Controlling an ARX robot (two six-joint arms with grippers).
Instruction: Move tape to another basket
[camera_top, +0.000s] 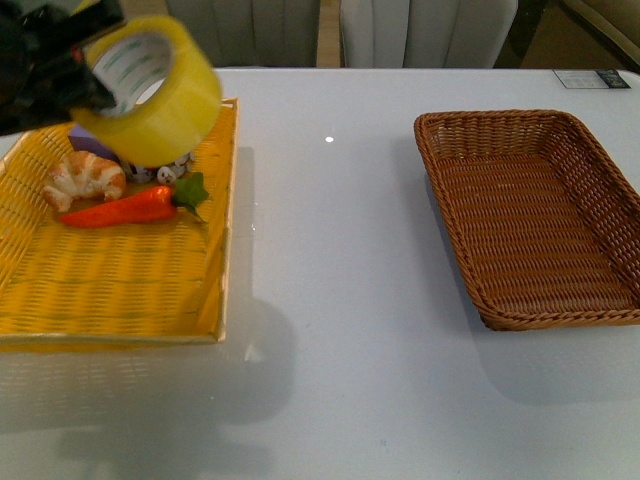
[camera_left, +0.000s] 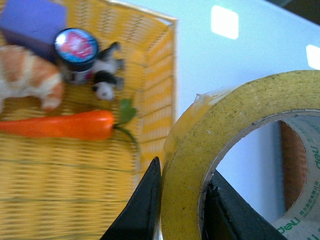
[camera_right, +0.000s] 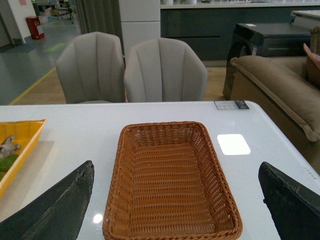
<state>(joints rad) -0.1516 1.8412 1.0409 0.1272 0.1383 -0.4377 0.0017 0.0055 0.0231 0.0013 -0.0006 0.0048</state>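
Front view, so: most of the frame is taken up by a white desk (camera_top: 330, 300). A bright yellow woven tray (camera_top: 120, 290) is parked on its left side. The brown wicker basket (camera_top: 530, 230) is set on the right, well apart from the tray.

The right end effector (camera_right: 174, 170) is only caught in its own wrist view. Its fingers are spread wide, and the basket is framed between them on the desk beyond.

The left end effector (camera_left: 185, 167) is pinched onto the tape (camera_top: 165, 105), with one finger pressed on the outside of the roll and the other tucked inside the white core. The tape is held tilted in the air above the far part of the tray, nowhere near the basket.

Under it, an orange carrot (camera_top: 125, 208) and a croissant (camera_top: 85, 178) are laid in the tray. A purple block (camera_left: 32, 22), a small round tin (camera_left: 76, 50) and a tiny panda figure (camera_left: 107, 75) are bunched just beside them.
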